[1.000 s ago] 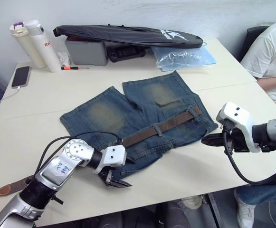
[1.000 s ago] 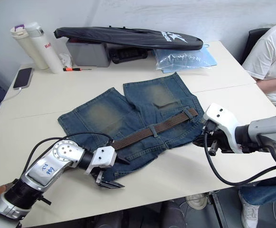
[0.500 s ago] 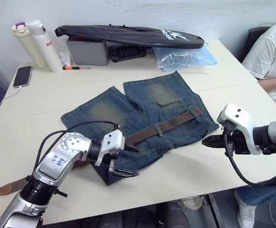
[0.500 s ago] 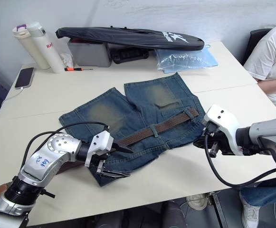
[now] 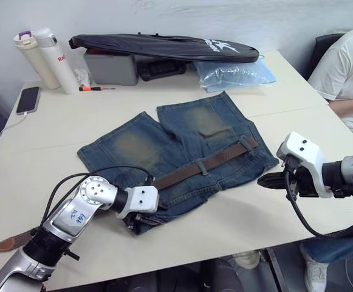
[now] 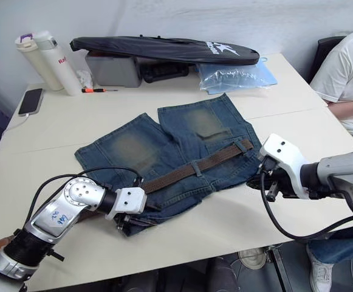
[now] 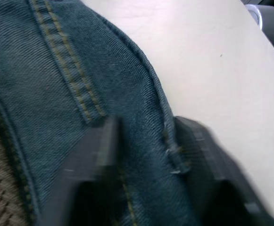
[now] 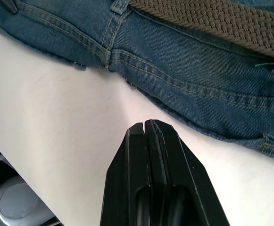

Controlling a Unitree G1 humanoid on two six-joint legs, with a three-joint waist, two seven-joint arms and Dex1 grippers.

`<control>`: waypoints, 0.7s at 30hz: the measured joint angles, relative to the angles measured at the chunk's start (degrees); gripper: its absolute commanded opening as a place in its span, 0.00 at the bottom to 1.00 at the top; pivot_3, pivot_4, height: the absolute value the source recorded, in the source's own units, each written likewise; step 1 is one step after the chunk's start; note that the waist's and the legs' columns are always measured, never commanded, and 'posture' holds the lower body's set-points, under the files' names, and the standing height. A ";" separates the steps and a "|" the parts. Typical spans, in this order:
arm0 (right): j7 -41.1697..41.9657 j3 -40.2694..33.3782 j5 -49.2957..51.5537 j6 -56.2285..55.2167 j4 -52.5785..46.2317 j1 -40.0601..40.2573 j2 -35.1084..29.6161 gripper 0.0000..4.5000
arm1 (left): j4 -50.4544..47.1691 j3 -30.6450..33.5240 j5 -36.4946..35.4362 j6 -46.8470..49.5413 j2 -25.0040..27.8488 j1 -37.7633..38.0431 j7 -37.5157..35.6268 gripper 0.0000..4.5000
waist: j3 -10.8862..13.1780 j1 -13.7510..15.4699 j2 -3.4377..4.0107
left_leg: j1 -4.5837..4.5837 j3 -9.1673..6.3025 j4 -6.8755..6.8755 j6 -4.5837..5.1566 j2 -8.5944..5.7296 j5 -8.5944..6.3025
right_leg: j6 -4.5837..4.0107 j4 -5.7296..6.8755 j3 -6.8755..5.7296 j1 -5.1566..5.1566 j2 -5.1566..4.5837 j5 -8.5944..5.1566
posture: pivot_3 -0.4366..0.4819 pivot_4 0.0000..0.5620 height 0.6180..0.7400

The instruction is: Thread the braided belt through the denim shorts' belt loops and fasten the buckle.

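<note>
A: On the pale bench (image 5: 237, 228), why did the left gripper (image 7: 144, 155) straddle the denim shorts (image 5: 188, 137)?
B: Its jaws stood spread around the waistband edge, braided belt (image 5: 203, 165) just beside; right gripper (image 8: 148, 129) clenched, empty.

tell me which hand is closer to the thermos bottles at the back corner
Left. The left hand sits at the near edge of the denim shorts, on the same side of the table as the thermos bottles. The right hand is beyond the shorts' far end, shut.
</note>
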 measured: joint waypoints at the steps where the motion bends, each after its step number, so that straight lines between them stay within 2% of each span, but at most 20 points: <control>1: 0.05 0.03 -0.04 -0.06 0.01 0.02 -0.32 0.00 | 0.60 0.17 -0.04 -1.06 0.77 -0.11 -0.60 0.04 | 0.00 -0.06 0.00 | 0.00 0.00 -0.01 0.02 0.00 -0.01 | -0.01 0.02 0.00 0.00 0.00 -0.01 | 0.48 0.27 1.00; 2: 0.06 0.03 -0.06 -0.13 0.01 0.02 -0.46 0.00 | 0.91 0.25 -0.04 -1.87 1.37 -0.22 -1.06 0.01 | 0.00 -0.15 0.00 | 0.02 0.00 -0.03 0.03 0.00 -0.01 | -0.03 0.04 0.00 0.00 0.01 -0.02 | 0.48 0.27 1.00; 13: 1.24 3.64 -0.42 -5.19 1.07 -0.39 -0.27 0.00 | 18.94 3.55 -0.22 -21.98 9.25 -4.91 -10.47 0.01 | -0.04 -1.50 0.07 | 0.12 -0.01 -0.09 0.04 0.03 -0.02 | -0.25 0.32 0.02 -0.03 0.08 -0.14 | 0.48 0.27 1.00; 21: 2.01 7.39 -1.52 -8.62 2.68 -2.43 0.59 0.00 | 29.02 5.83 0.68 -28.16 13.41 -7.73 -13.10 0.01 | -0.08 -1.46 0.14 | 0.12 0.00 -0.08 0.03 0.03 -0.02 | -0.26 0.45 0.03 -0.29 0.08 -0.15 | 0.48 0.27 1.00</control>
